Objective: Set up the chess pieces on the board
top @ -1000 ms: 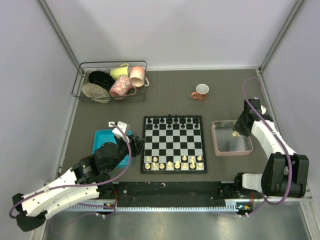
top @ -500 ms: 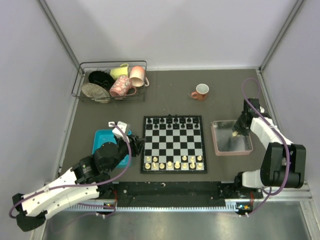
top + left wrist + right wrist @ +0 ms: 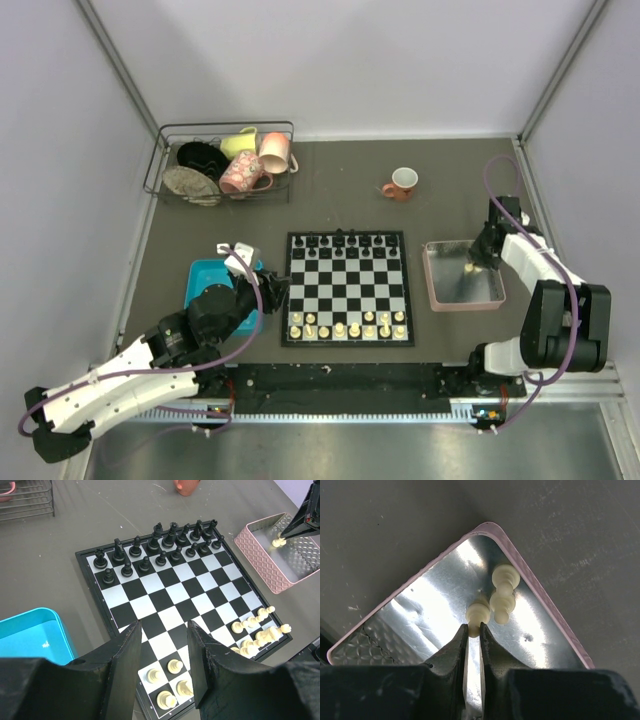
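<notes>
**Right jaws pinched on a cream piece [image 3: 478, 612] in the pink tray [image 3: 540, 592], left jaws part open over the board [image 3: 170, 605]**

Your right jaws are squeezed down narrow, and the right wrist view shows a little cream figure caught between the two tips. Its wide base pokes out just past them. This is happening in a corner of the pink tray, low over the shiny metal floor. There's more cream right beside the held piece [image 3: 502, 600], near the tray wall. I can't tell if that's one figure lying down or two.

Your left jaws sit at a middling gap with nothing between them. They hang above the near left part of the board, with the blue tray [image 3: 30, 630] just off to the left.

The board lies flat in the middle of the bench [image 3: 340, 190], between the blue tray and the pink one. The black pieces [image 3: 165, 545] stand upright in the two far rows. The cream pieces [image 3: 345, 325] already on the board are in the two rows nearest the arms.

Further back on the bench you've got a wire rack [image 3: 225, 165] full of mugs and dishes. An orange mug [image 3: 401, 183] stands on its own, well apart from the board.
</notes>
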